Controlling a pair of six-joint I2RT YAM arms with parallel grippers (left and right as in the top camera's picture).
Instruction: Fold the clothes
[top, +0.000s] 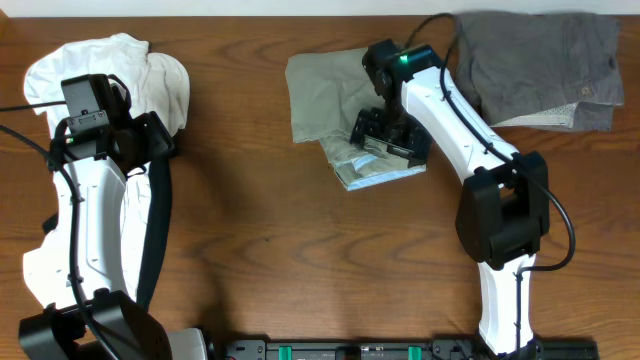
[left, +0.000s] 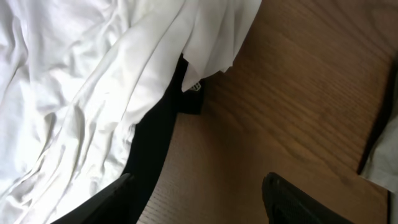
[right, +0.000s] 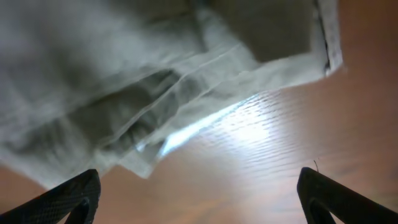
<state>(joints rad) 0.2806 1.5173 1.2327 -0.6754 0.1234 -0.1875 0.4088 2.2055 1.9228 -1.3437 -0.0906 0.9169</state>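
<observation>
Wood table (top: 300, 250): khaki shorts (top: 320, 95) beneath right tool (top: 385, 140), jaws wide.

No text, label or number can be read in any view

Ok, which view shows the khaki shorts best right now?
Overhead: it takes in all of the khaki shorts, bar what the right gripper covers. Right wrist gives only a blurred close-up of an edge; left wrist shows the white T-shirt instead.
</observation>
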